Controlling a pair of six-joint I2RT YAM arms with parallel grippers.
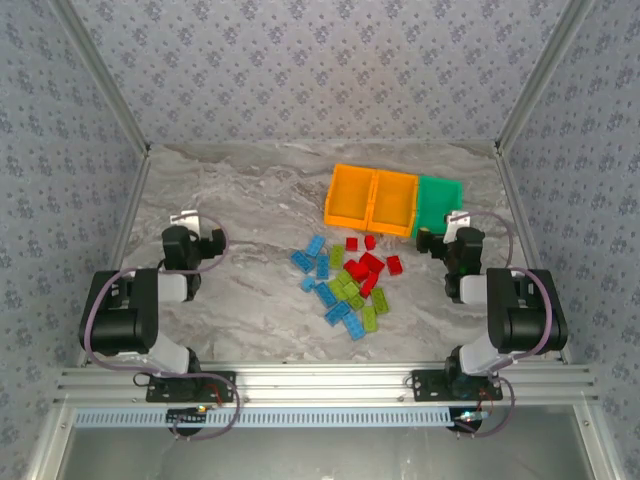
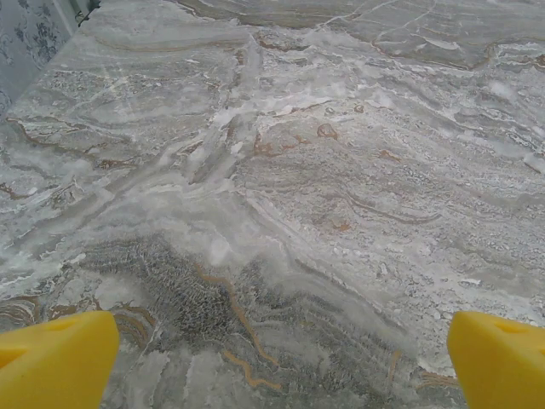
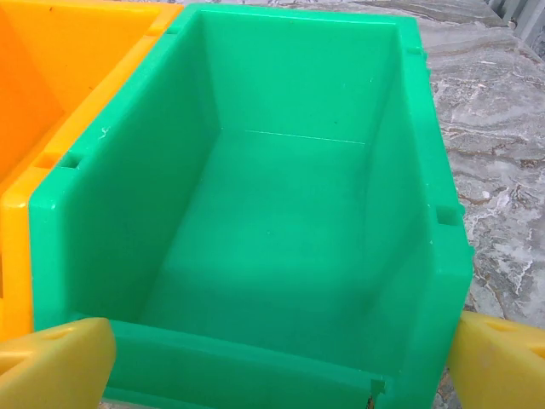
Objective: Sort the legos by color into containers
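The legos lie loose in a pile on the marble table: light blue ones (image 1: 315, 262) at the left, lime green ones (image 1: 347, 289) in the middle, red ones (image 1: 366, 264) at the upper right. Behind the pile, three joined containers stand in a row: two orange (image 1: 350, 195) (image 1: 394, 203) and one green (image 1: 440, 203). My left gripper (image 1: 190, 224) (image 2: 277, 362) is open over bare table, far left of the pile. Open as well, my right gripper (image 1: 452, 228) (image 3: 277, 366) hangs just in front of the green container (image 3: 426, 170), which is empty inside.
Patterned walls close in the table at the back and both sides. A metal rail (image 1: 320, 382) runs along the near edge by the arm bases. Bare marble (image 2: 281, 170) stretches ahead of the left gripper. An orange container (image 3: 51, 85) adjoins the green one on its left.
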